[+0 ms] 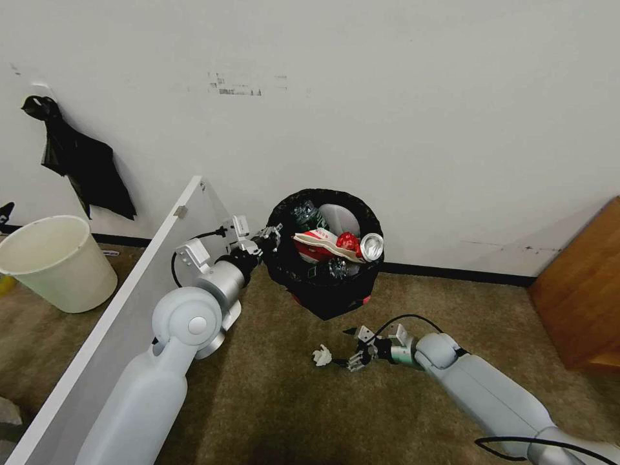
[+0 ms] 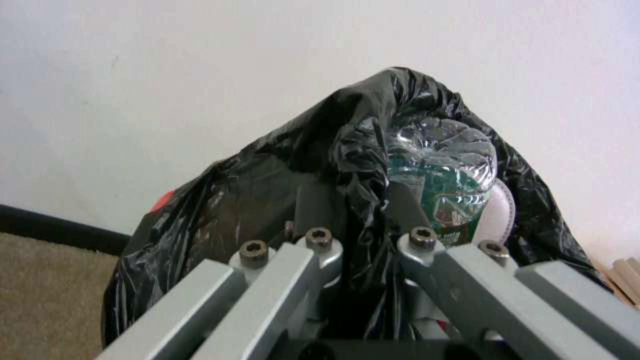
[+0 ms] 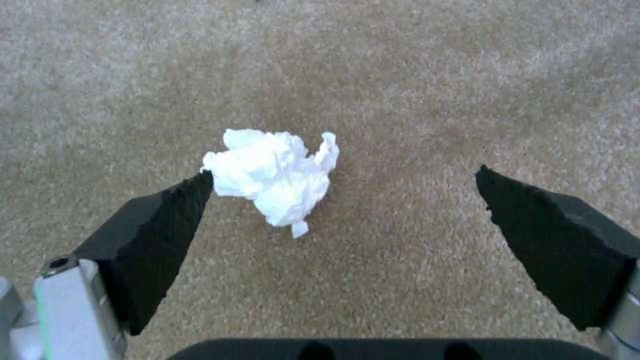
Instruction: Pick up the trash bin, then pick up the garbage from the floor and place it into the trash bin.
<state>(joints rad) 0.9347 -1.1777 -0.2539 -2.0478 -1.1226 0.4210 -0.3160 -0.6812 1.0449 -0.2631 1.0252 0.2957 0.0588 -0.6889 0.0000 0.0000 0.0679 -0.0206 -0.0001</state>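
The trash bin [image 1: 323,284], red with a black bag over its rim, hangs tilted above the floor [image 1: 271,400] by the wall. My left gripper [image 1: 272,237] is shut on its left rim; in the left wrist view the left gripper [image 2: 363,235] pinches the black liner [image 2: 267,190] beside a clear green-labelled bottle [image 2: 447,180]. Inside lie a red-white carton [image 1: 316,242], a crushed red can [image 1: 349,242] and bottles [image 1: 307,213]. A white paper wad [image 1: 321,355] lies on the carpet. My right gripper [image 1: 345,361] is low and open just beside it. The right gripper [image 3: 343,174] straddles the wad [image 3: 273,175], which sits near one fingertip [image 3: 180,200].
A pale cream bucket [image 1: 55,261] stands at the left by the wall. A white board [image 1: 129,284] slants along my left arm. A black bag [image 1: 84,161] hangs on the wall. Wooden furniture [image 1: 581,290] stands at the right.
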